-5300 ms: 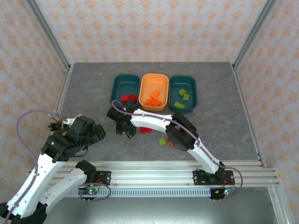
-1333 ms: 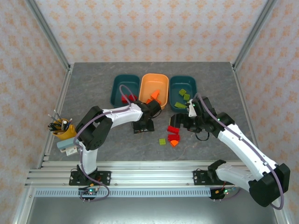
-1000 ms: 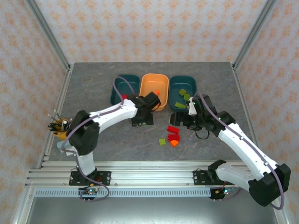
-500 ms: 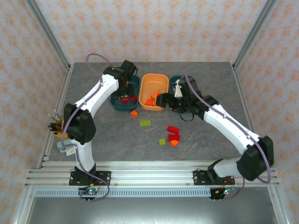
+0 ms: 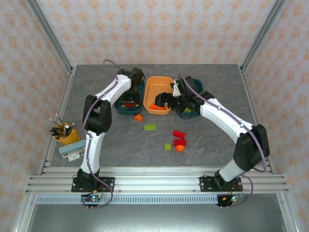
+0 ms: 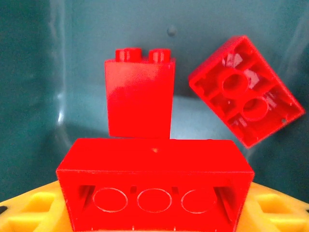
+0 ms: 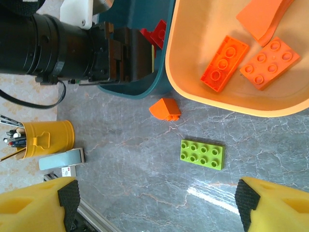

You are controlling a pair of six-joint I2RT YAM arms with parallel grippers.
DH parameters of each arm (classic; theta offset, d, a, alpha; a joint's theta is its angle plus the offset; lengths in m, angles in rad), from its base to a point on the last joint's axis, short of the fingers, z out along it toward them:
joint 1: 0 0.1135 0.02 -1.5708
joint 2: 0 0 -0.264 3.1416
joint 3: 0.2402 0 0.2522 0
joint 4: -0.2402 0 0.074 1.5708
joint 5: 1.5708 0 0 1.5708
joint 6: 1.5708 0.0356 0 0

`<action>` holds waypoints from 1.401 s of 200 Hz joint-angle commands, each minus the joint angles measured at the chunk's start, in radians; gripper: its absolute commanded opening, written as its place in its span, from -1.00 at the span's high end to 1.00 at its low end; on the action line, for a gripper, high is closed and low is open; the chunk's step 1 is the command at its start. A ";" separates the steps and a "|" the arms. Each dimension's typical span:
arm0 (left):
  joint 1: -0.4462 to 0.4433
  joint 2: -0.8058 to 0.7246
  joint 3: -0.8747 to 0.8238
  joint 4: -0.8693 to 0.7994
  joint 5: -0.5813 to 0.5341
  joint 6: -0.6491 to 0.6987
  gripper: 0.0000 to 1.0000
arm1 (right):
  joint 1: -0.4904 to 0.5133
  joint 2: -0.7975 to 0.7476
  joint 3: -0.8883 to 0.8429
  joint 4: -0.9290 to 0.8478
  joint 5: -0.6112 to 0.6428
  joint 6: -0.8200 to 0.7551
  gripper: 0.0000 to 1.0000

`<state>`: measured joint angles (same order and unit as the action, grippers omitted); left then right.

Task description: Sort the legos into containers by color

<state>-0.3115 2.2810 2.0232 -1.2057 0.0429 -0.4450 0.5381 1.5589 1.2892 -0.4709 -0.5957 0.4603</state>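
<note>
Grey marbled table (image 5: 96,130) under patterned walls. Left gripper (image 5: 129,100), jaws partly closed, pinches a long red brick (image 6: 154,183) low inside the teal tray (image 5: 120,92), with two more red bricks (image 6: 139,99) at its 12 and 2 o'clock. Right gripper (image 7: 154,205) hangs wide open and empty by the orange tray (image 5: 155,83), near its 5 o'clock corner, with loose legos (image 5: 150,127) on the table at the tray's 6 o'clock.

1. The left arm (image 5: 90,150) and the right arm (image 5: 222,118) are made of glossy white moulded link shells joined by black cylindrical joints.
2. A thin lilac cable (image 5: 107,61) runs along each arm and coils near its black base block (image 5: 89,182).
3. The right gripper (image 7: 157,195) has chunky yellow plastic fingers (image 7: 31,205) faced with black pads (image 7: 70,195).
4. The left gripper (image 6: 154,208) has yellow fingertips (image 6: 31,210) too, and behind it sit a black barrel-shaped wrist (image 7: 48,46) and a white housing (image 7: 79,12).
</note>
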 commanded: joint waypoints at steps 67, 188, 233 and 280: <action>0.009 -0.078 -0.076 0.029 -0.023 -0.023 0.05 | 0.004 0.010 0.031 -0.029 -0.003 -0.024 -0.70; 0.036 -0.020 -0.089 0.005 0.103 -0.032 0.05 | 0.005 0.003 0.015 -0.040 0.012 -0.010 -0.66; 0.057 0.057 0.002 -0.020 0.091 -0.007 0.00 | 0.005 -0.005 0.009 -0.038 0.025 0.000 -0.66; 0.067 0.095 0.096 -0.049 0.033 0.017 -0.26 | 0.005 0.002 0.010 -0.043 0.038 0.000 -0.66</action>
<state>-0.2531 2.3631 2.0552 -1.2037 0.1295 -0.4587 0.5381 1.5738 1.2903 -0.5003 -0.5907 0.4534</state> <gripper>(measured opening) 0.614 0.830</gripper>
